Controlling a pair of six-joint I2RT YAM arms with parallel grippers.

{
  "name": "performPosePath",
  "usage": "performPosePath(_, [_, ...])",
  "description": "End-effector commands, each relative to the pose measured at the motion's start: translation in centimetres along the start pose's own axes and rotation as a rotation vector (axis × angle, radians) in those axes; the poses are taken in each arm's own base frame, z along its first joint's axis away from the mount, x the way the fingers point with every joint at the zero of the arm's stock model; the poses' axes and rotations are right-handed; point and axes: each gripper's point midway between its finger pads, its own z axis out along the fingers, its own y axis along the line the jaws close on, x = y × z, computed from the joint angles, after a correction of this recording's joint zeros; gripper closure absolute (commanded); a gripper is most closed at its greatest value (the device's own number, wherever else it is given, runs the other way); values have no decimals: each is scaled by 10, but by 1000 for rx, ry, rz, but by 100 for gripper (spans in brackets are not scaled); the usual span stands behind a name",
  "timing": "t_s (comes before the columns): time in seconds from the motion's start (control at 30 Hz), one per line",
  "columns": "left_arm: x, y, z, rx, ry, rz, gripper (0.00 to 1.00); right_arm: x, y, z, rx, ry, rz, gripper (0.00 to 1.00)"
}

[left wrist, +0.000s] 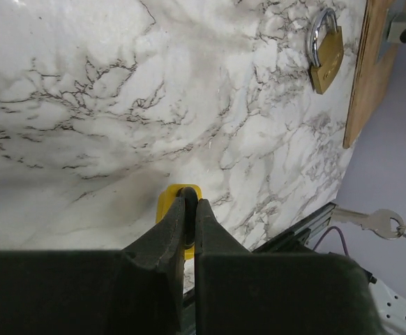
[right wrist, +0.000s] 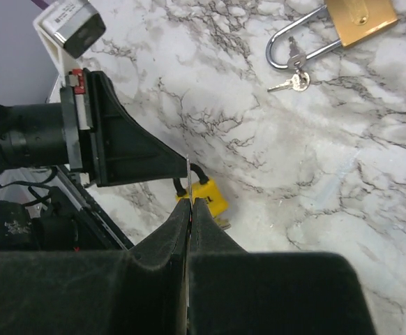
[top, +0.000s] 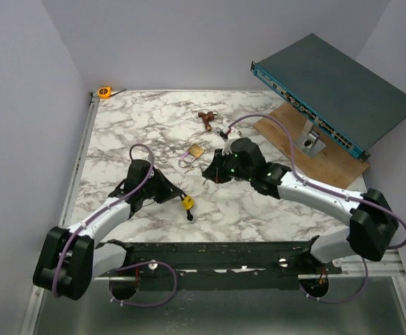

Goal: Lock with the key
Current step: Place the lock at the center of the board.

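Both wrist views show the key (right wrist: 187, 174). In the right one it is a thin silvery sliver seen edge-on, standing out from the tightly closed fingers of the right gripper (right wrist: 190, 202). Past it is the yellow padlock (right wrist: 208, 197), whose black shackle runs into the left gripper (left wrist: 189, 201). The left wrist view shows those fingers pinched narrow on that shackle.

The left wrist view catches the same key (left wrist: 374, 222) on a ring, at its right side against the wall. The right gripper holds that key. Small keys (right wrist: 294, 80) hang on the shackle of a brass padlock (right wrist: 360, 17), and only the right wrist view shows them clearly.

From above, the yellow padlock is left of the desk's middle, toward the near edge, apart from the brass one near the middle. An orange tape measure (top: 105, 91) lies in the far left corner. A teal box (top: 335, 91) tilts on a stand over a wooden board (top: 287, 132) by the right edge. The desk (top: 119, 139) has a white-and-grey marble pattern, and the walls (top: 189, 42) are pale lilac.
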Motion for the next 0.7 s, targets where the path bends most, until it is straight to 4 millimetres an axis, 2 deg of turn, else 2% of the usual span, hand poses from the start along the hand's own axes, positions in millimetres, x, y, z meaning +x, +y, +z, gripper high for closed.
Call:
performPosePath(0.0, [-5,-42,16,188,-9,35,100,15,1,21,-36,19,71,99])
performPosePath(0.13, [8,-32,33,173,50,37,100,41,-12,31,-26,66,108,99])
performPosePath(0.27, [14,-19,41,131,69,25,98,63,-24,38,1,108,142,99])
performPosePath(0.33, [14,-12,42,105,64,32,86,72,-33,41,31,121,148,99])
performPosePath(0.37, [13,-10,42,93,57,37,74,77,-37,42,46,127,152,99])
performPosePath(0.5, [7,-2,41,48,22,54,45,90,-51,49,95,148,160,99])
performPosePath(0.67, [-7,4,33,-34,-57,69,21,99,-57,54,113,165,169,99])
